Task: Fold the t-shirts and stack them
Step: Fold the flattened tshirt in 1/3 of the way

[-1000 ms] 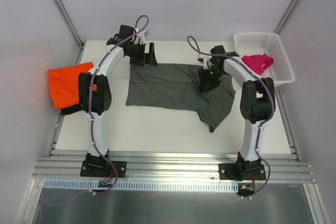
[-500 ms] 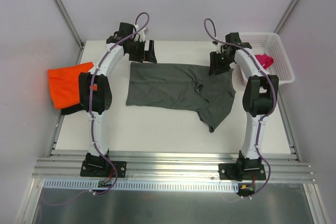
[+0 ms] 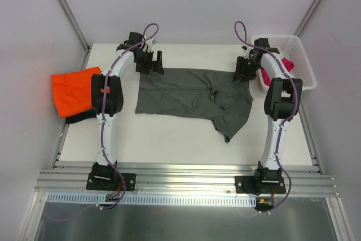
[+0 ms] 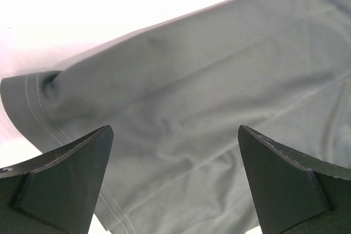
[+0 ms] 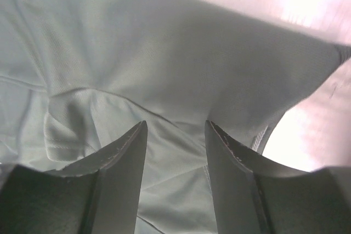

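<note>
The white table (image 3: 169, 139) carries everything, and most of its middle is taken by the dark grey t-shirt (image 3: 186, 97), spread out nearly flat. Its long side runs left to right, and one rumpled part trails toward the near right. At the far right stands the white lattice basket (image 3: 303, 55), just beside the shirt's right end. The orange t-shirt (image 3: 70, 91) lies bunched on the table's left edge, well apart from the grey one. A dark cloth, navy or black (image 3: 79, 119), peeks out from under its near side. The magenta-pink t-shirt (image 3: 286, 64) sits crumpled inside the basket, partly hidden by the right arm.

The left gripper (image 3: 153, 65) hangs over the grey shirt's far left corner. In its wrist view the two fingers (image 4: 66, 184) are spread as wide as they go. A wide stretch of the shirt lies in the broad gap below them, and nothing is held.

The right gripper (image 3: 243, 71) hangs over the shirt's far right corner, close to the basket. Its fingers (image 5: 118, 179) stand about half apart, with a clear gap between them. Grey cloth, with a small fold beside the left finger, shows through the gap. No fabric is pinched there. Whether the tips touch the shirt cannot be told.
</note>
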`<state>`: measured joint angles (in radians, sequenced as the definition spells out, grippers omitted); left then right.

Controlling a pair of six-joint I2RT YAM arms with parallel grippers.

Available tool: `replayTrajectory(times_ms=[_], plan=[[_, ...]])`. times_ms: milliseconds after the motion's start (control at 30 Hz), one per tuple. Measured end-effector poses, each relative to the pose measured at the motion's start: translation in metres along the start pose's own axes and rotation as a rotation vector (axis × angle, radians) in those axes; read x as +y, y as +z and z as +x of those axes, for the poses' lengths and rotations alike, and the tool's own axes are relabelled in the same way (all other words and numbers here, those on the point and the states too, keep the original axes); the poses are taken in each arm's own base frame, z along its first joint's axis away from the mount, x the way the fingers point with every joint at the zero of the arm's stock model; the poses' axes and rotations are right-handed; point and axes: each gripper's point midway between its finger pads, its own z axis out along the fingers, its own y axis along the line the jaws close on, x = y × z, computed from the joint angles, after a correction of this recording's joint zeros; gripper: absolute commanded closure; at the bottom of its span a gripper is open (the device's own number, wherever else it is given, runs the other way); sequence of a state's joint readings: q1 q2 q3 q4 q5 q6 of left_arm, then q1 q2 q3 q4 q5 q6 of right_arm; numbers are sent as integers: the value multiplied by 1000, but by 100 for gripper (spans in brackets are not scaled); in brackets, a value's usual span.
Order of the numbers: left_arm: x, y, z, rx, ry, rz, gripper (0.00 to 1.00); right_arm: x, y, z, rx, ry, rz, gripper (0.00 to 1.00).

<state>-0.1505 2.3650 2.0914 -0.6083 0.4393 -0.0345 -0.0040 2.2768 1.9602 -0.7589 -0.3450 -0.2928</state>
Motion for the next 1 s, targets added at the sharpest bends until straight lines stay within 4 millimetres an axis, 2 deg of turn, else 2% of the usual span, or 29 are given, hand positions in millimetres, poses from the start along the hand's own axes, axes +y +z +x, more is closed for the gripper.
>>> replayTrajectory(times_ms=[133, 300, 467, 867, 1000], plan=[[8, 10, 4, 13, -14, -6, 1, 0, 3, -11, -21, -2, -1, 48], [15, 21, 8, 24, -39, -9, 1, -4, 16, -17, -26, 13, 0, 47], [16, 19, -1, 0, -50, -11, 1, -10, 33, -16, -12, 37, 6, 45], [25, 24, -14, -42, -73, -51, 1, -26, 39, -52, -109, 36, 57, 41], [26, 23, -20, -60, -73, -57, 1, -30, 41, -57, -125, 39, 64, 41]])
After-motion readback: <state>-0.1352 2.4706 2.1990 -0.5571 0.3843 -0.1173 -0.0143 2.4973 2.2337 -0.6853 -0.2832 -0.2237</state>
